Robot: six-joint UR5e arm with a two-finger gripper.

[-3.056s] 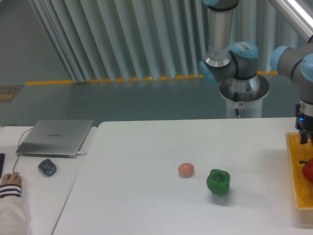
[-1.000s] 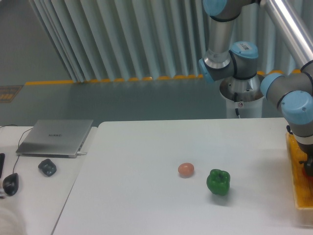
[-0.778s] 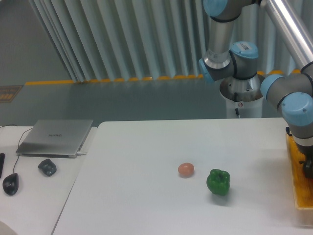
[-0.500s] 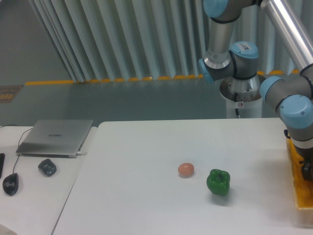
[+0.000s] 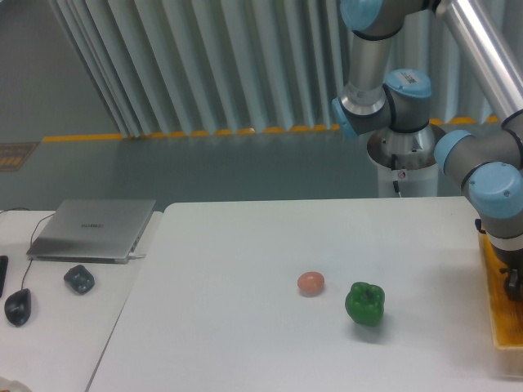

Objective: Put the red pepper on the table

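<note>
the gripper (image 5: 515, 286) hangs low over the mesh tray (image 5: 493, 306) at 3 o'clock, presumably to grasp the hidden red pepper; its opening cannot be made out.

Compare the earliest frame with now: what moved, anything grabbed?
The arm's wrist came down over the yellow tray at the right edge; the gripper is now low in the tray, where the red pepper lay, and the pepper is no longer visible. Whether it is gripped cannot be told. The person's hand at far left is gone. Green pepper, ball and laptop stayed put.
</note>
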